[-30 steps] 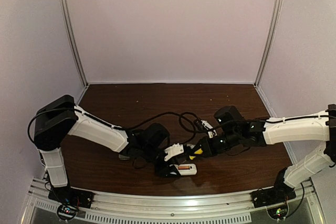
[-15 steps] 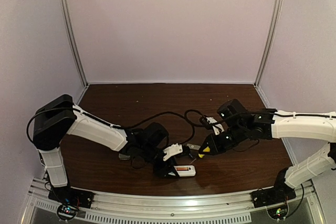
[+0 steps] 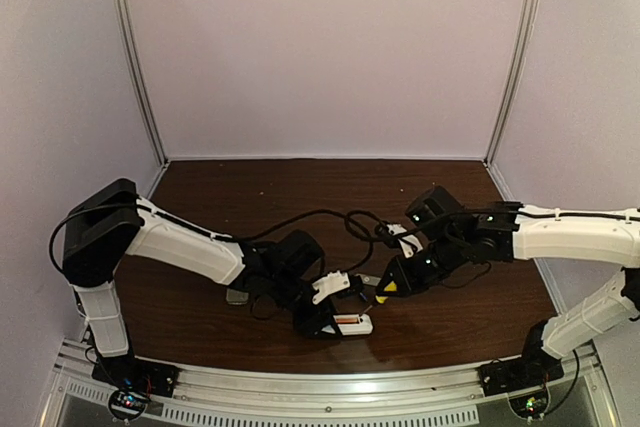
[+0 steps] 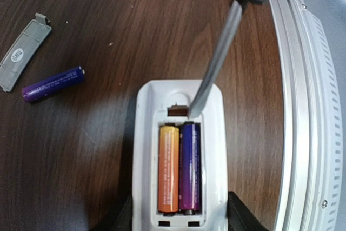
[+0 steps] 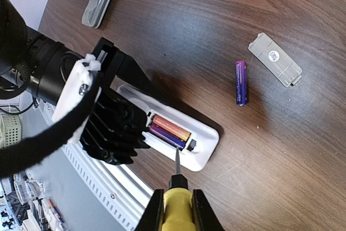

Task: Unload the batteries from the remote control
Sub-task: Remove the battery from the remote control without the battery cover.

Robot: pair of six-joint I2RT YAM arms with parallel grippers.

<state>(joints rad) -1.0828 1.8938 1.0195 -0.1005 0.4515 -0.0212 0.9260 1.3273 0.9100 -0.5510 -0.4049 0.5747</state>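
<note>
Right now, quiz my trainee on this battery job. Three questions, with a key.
1. True or false: the battery bay of the remote is empty.
2. What does the right end effector grip? A) the screwdriver B) pliers C) nothing
3. Fill in: the bay holds one ___ battery and one ___ battery.
Key: 1 false. 2 A. 3 the orange battery and the purple battery.
</note>
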